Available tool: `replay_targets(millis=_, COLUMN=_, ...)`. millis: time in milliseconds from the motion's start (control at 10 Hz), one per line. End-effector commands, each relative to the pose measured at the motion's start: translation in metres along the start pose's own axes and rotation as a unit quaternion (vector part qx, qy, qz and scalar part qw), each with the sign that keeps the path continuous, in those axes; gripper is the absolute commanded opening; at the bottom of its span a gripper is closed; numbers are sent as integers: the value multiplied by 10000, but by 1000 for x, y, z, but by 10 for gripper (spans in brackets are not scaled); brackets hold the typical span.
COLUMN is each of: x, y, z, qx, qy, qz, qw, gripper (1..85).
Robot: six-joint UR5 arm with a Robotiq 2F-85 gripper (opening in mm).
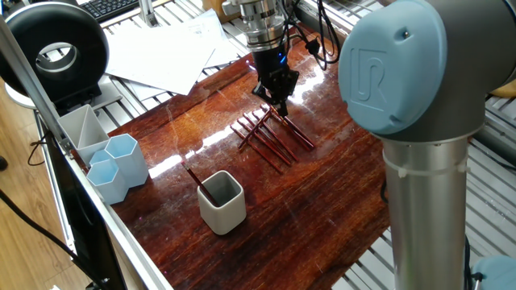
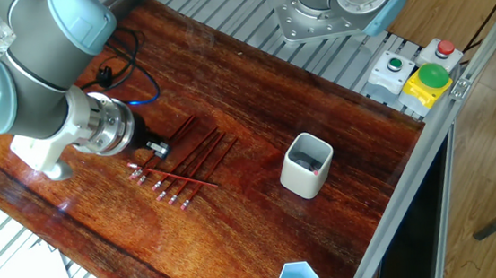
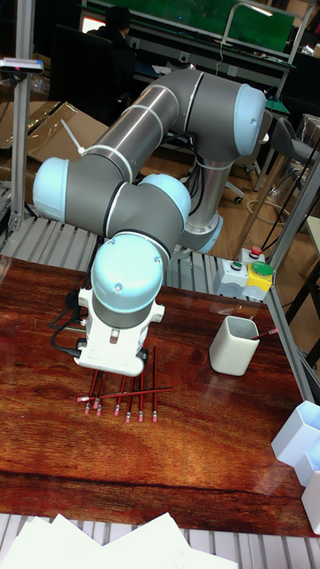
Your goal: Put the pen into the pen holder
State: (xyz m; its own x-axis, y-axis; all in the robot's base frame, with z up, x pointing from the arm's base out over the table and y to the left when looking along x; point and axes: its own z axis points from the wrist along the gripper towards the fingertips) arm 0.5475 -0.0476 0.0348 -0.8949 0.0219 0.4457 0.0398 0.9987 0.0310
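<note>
Several red pens [image 1: 272,142] [image 2: 197,154] [image 3: 125,396] lie side by side on the wooden table, with one more lying across them. My gripper [image 1: 279,103] [image 2: 161,149] points down just over the far end of this row. Its dark fingers stand close together, and I cannot make out whether they are apart or hold anything. In the tall fixed view the wrist hides the fingers. The off-white pen holder [image 1: 222,201] [image 2: 307,165] [image 3: 234,345] stands upright, away from the row. One red pen [image 1: 193,176] [image 3: 267,333] leans out of it.
Pale blue hexagonal cups [image 1: 121,161] [image 3: 298,440] and a grey compartment tray [image 1: 81,127] stand at the table's edge. White papers [image 1: 169,52] and a black ring [image 1: 56,48] lie beyond the wood. A button box [image 2: 418,75] sits by the arm's base [image 2: 331,6].
</note>
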Motion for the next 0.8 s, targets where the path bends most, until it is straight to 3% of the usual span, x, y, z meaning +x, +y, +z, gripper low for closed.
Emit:
replay_targets(millis=0, x=-10, y=3, z=2, qx=-95, qy=-113, qz=-127, qw=9998, gripper=327)
replay_targets(millis=300, x=-18, y=-1, z=9, qx=-117, qy=-181, qz=-221, qw=9995, gripper=390)
replay_targets(millis=700, x=-13, y=-5, z=10, qx=-77, qy=-75, qz=-389, qw=9992, gripper=500)
